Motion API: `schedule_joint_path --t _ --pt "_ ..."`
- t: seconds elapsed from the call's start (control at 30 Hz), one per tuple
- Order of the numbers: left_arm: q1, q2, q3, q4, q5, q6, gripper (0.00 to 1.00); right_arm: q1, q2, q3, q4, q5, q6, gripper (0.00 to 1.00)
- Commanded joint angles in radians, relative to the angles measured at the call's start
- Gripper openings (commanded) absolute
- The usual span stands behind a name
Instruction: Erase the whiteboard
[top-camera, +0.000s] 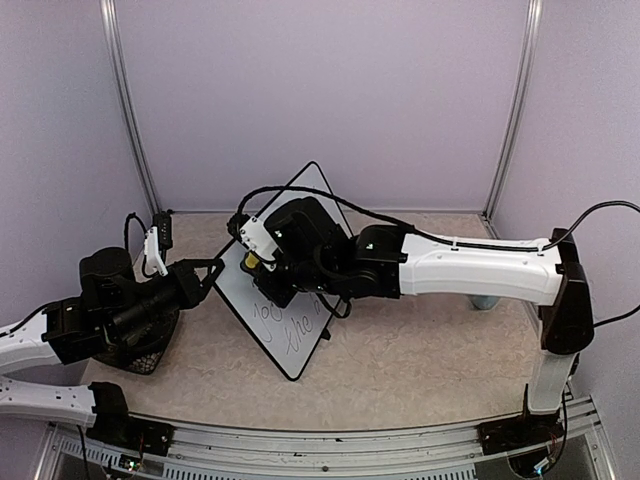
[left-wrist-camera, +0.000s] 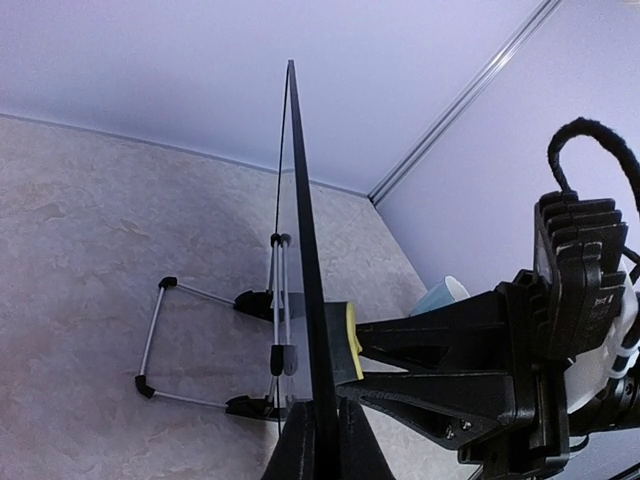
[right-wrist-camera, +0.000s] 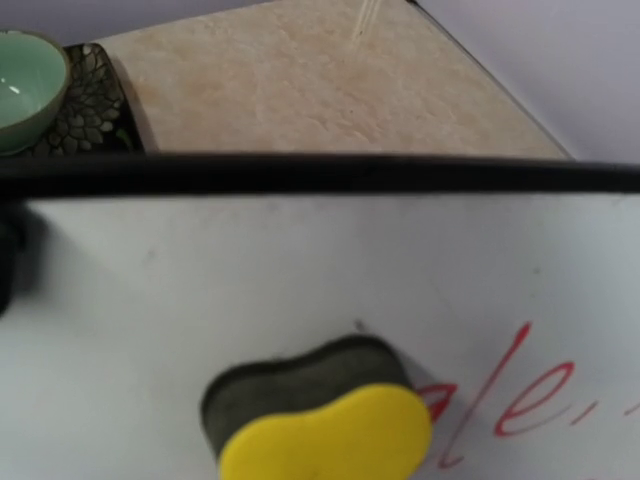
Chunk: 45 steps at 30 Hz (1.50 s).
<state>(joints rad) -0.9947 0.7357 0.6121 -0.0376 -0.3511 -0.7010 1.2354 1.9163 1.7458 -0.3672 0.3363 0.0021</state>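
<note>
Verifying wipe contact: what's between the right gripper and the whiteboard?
A yellow sponge eraser, held in the right gripper, dark felt side against the whiteboard. The right wrist view shows it clearest; the left wrist view shows it edge-on.

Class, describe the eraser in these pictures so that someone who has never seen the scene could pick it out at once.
Find the whiteboard standing in the middle of the table. Against its written face, beside the red handwriting, the right hand presses the eraser. It is the only bright yellow thing there: a small curvy sponge with a dark underside.
</note>
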Motion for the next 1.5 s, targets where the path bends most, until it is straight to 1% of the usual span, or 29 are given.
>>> schedule_joint_path --t 0.0,0.27,0.43,0.57,0.97,1.13,1.3,1.47 --pt "-0.014 -0.018 0.011 0.113 0.046 -0.047 0.00 0.015 0.018 -0.017 -0.007 -0.010 0.006 0.00" --pt "-0.014 -0.013 0.015 0.117 0.042 -0.040 0.00 0.035 -0.026 -0.156 -0.011 -0.014 0.058 0.00" --pt "-0.015 -0.010 0.015 0.123 0.050 -0.042 0.00 0.035 -0.034 -0.194 -0.005 -0.005 0.069 0.00" --pt "-0.014 -0.011 0.012 0.125 0.053 -0.048 0.00 0.033 -0.021 -0.159 0.000 0.026 0.055 0.00" --pt "-0.016 -0.019 0.002 0.117 0.052 -0.049 0.00 0.008 0.058 0.084 0.003 0.049 -0.033 0.00" --pt "-0.017 -0.021 0.002 0.120 0.056 -0.049 0.00 -0.007 0.094 0.159 -0.010 0.053 -0.056 0.00" --pt "-0.017 -0.022 0.003 0.118 0.057 -0.046 0.00 -0.023 0.096 0.138 -0.021 0.045 -0.050 0.00" --pt "-0.018 -0.025 0.009 0.114 0.057 -0.040 0.00 -0.039 0.057 0.006 -0.004 0.013 -0.026 0.00"
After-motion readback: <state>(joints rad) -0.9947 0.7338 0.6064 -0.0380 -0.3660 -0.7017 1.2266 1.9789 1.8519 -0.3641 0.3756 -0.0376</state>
